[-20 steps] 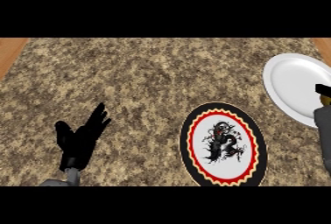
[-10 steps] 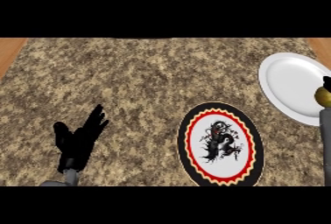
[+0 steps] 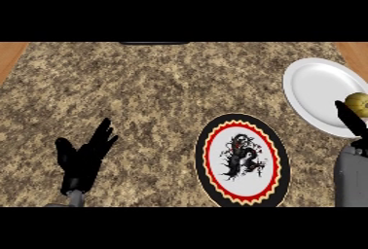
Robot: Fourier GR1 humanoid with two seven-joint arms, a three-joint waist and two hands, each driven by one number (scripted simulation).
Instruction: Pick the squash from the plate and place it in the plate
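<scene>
Most of my view is the speckled stone counter [image 3: 144, 87], with a strip of wood [image 3: 9, 53] showing at each far side. Next in size is the patterned plate [image 3: 202, 160], low and right of centre: black scalloped rim, red ring, white middle with a dark figure. Up and to its right, apart from it, lies the white plate [image 3: 316, 90], cut off by the view's right edge. My right forearm [image 3: 352, 177] comes up grey along that same edge.

The left hand [image 3: 82, 158] rests at lower left, spread wide with fingers straight up, holding nothing.

The right hand [image 3: 350, 121] shows only as a black sliver over the white plate's lower right; I cannot tell whether it is spread or closed. At its tip, over the white plate's right part, is the yellow-green squash [image 3: 358, 101], half out of view.
</scene>
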